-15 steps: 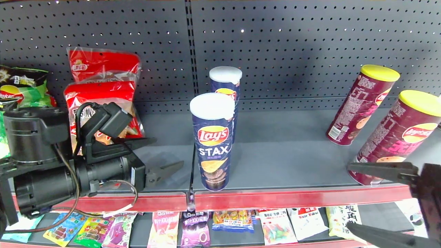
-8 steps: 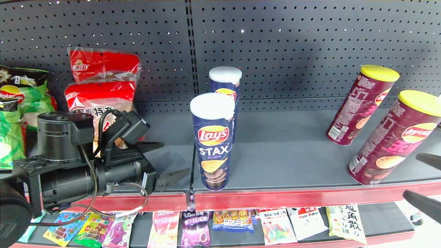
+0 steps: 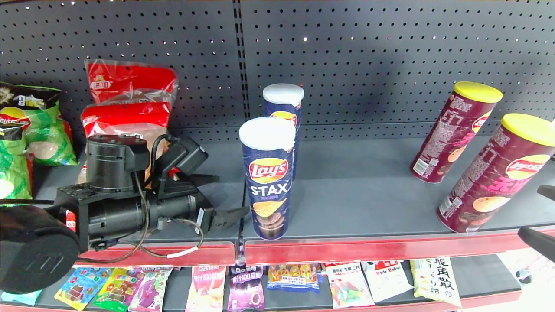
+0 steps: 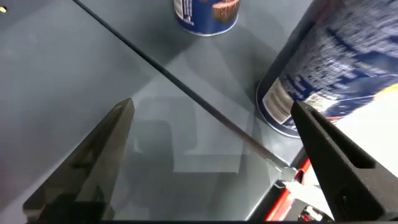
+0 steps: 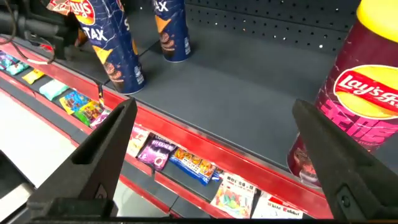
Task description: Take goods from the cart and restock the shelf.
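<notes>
Blue can base (image 4: 280, 111) — left wrist view

Bright, even overhead light. A soft shadow lies on the back panel (image 3: 368, 86); its holes glint. The near red can (image 3: 494, 177) leans with edge distortion.

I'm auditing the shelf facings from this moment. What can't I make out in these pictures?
Head view: base of the lower red bag, hidden behind the left arm.
Head view: lower half of the rear blue can, behind the front blue can.
Head view: right hand, mostly cut off by the right edge.
Right wrist view: front maroon can, partly cut off by the picture's edge.
</notes>
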Available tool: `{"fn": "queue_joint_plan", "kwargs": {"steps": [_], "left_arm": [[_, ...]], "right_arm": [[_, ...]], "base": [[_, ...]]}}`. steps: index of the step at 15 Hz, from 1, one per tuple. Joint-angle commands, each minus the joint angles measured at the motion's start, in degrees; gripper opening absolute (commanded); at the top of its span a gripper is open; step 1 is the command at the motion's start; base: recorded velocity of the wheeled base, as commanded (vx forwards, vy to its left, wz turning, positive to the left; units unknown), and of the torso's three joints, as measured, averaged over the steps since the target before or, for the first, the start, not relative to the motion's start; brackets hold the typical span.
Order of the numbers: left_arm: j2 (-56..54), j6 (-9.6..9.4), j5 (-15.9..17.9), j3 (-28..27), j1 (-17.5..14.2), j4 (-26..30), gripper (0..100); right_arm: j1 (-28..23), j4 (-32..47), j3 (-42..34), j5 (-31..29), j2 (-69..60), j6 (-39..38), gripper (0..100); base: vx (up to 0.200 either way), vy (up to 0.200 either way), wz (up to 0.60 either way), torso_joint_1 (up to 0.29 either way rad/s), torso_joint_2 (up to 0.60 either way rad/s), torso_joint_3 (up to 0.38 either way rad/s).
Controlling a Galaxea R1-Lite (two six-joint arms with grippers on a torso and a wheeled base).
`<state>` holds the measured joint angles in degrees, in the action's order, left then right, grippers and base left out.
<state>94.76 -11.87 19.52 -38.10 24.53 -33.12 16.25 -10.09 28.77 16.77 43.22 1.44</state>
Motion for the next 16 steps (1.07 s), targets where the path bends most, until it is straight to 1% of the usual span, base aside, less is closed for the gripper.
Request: {"fn": "queue_joint_plan", "kwargs": {"steps": [1,4,8,10,13,16], "left_arm": [[0.96,0.10,-0.01,-0.22,0.35,-0.01,100],[1.83,0.01,-0.01,-0.93,0.35,-0.01,100],[0.25,-0.08,-0.01,1.97,0.26,-0.01,100],[-0.63,-0.78,0.35,3.29,0.35,-0.01,100],[-0.01,-0.78,0.35,2.32,1.49,-0.01,100],[1.48,-0.78,0.35,0.83,1.49,-0.01,100]], "right_arm": [[0.01,-0.01,-0.03,0.01,0.47,-0.03,100],[0.01,-0.01,-0.03,0.10,0.73,-0.03,100],[0.01,-0.01,-0.03,0.10,0.73,-0.03,100],[0.01,-0.01,-0.03,0.10,0.91,-0.03,100],[0.01,-0.01,-0.03,0.10,0.91,-0.03,100],[0.01,0.07,-0.03,0.10,0.91,-0.03,100]], "base": [[0.000,0.000,0.00,0.000,0.00,0.000],[0.000,0.000,0.00,0.000,0.00,0.000],[0.000,0.000,0.00,0.000,0.00,0.000],[0.000,0.000,0.00,0.000,0.00,0.000],[0.000,0.000,0.00,0.000,0.00,0.000],[0.000,0.000,0.00,0.000,0.00,0.000]]}}
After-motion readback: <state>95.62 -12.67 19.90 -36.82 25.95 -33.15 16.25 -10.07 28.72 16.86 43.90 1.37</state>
